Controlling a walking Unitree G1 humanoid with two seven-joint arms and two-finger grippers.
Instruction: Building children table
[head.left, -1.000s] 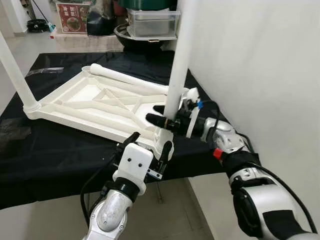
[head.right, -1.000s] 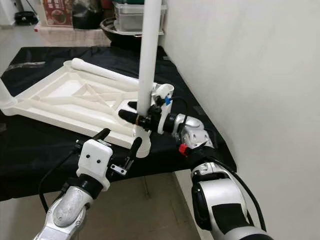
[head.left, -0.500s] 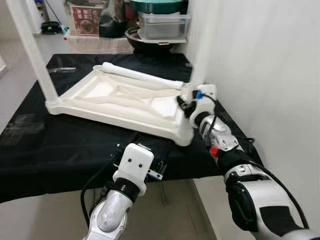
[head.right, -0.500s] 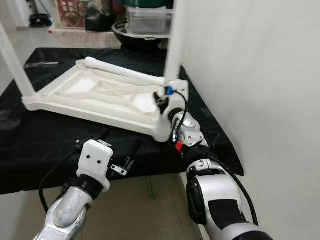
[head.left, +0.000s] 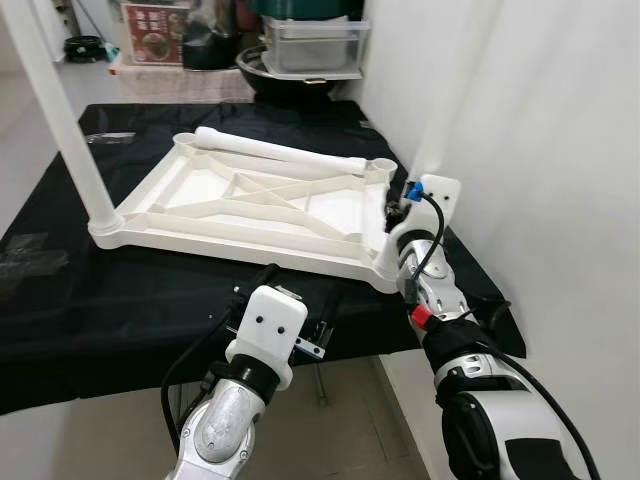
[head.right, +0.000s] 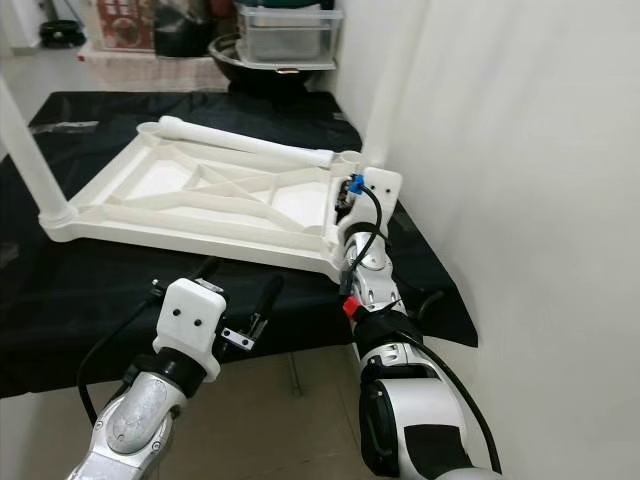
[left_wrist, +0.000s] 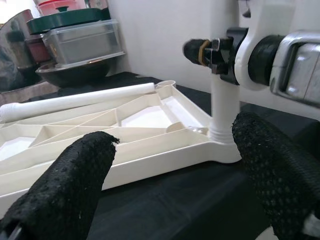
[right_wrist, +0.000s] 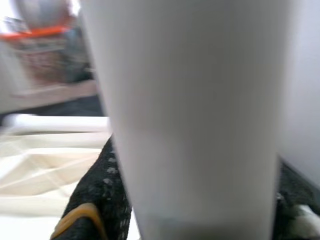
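1. Right gripper (left_wrist: 220, 52) is pinching the upright white plastic table leg (head.left: 440, 110) low down, just above the corner socket. My guess: it is steadying or seating the leg there. In the right wrist view the leg (right_wrist: 195, 115) is up against the camera with a black finger (right_wrist: 100, 200) pressed to its side.
2. Left gripper (head.left: 297, 296) is hovering near the front edge, fingers spread, holding nothing, aimed at the same corner, likely waiting to brace the frame.
3. The white ribbed plastic tabletop frame (head.left: 240, 210) is lying upside down so the sockets are facing up. A second white leg (head.left: 60, 120) is already standing in its left corner.
4. A loose white leg (head.left: 280, 150) is lying along the frame's far edge, not yet fitted. The far corner sockets look empty.
5. Everything is sitting on a black cloth-covered surface (head.left: 100, 310).
6. A white wall (head.left: 560, 150) is running close on the right. Beyond are a clear lidded storage box (head.left: 310, 45) over a dark bowl, and pale floor.
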